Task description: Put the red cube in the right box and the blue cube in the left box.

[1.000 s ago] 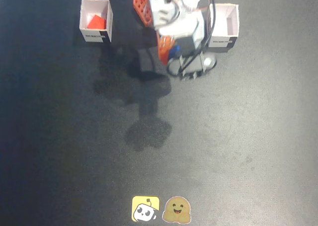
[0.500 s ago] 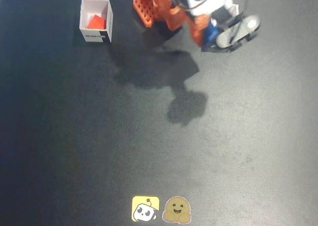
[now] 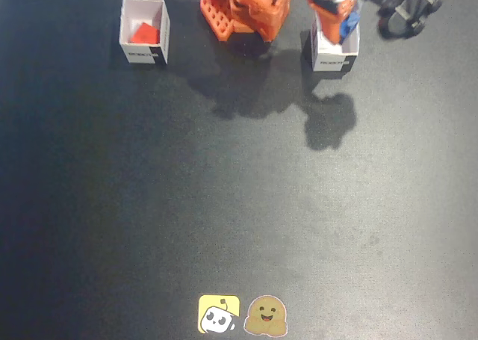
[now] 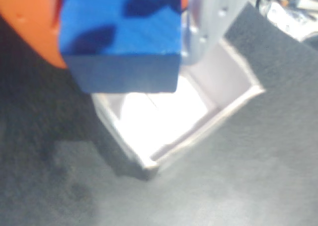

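Observation:
In the fixed view my gripper [image 3: 342,22] hangs over the white left box [image 3: 333,56], which stands at the view's upper right. It is shut on the blue cube [image 3: 346,27]. The wrist view shows the blue cube [image 4: 119,37] clamped between an orange finger [image 4: 30,32] and a grey finger [image 4: 211,22], above the left box's open top [image 4: 238,99]; the box interior looks white and bare. The red cube [image 3: 144,33] lies inside the right box [image 3: 142,54] at the fixed view's upper left.
The orange arm base [image 3: 243,7] stands between the two boxes at the top edge. A black part of the arm [image 3: 407,10] sticks out at the top right. Two cartoon stickers [image 3: 218,314] [image 3: 267,315] lie at the bottom of the black mat.
The arm has swung from the middle to the right of the fixed view, carrying the blue cube, and now sits over the box there. The red cube and its box have not moved.

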Robot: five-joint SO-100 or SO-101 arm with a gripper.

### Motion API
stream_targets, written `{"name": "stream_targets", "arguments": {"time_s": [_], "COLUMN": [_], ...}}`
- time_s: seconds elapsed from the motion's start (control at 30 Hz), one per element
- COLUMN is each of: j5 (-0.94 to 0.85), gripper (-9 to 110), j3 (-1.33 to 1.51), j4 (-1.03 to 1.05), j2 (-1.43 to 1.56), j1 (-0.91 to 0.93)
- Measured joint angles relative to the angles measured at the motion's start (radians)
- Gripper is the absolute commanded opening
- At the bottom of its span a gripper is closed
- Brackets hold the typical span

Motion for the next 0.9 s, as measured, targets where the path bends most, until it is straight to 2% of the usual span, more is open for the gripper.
{"name": "stream_targets", "arguments": {"time_s": [0.6, 0.9], "j5": [-0.048, -0.052], "gripper": [12, 19], "j3": [-0.034, -0.034], "j4": [0.028, 0.028], "j2": [-0.086, -0.086], "j1": [-0.048, -0.084]}}
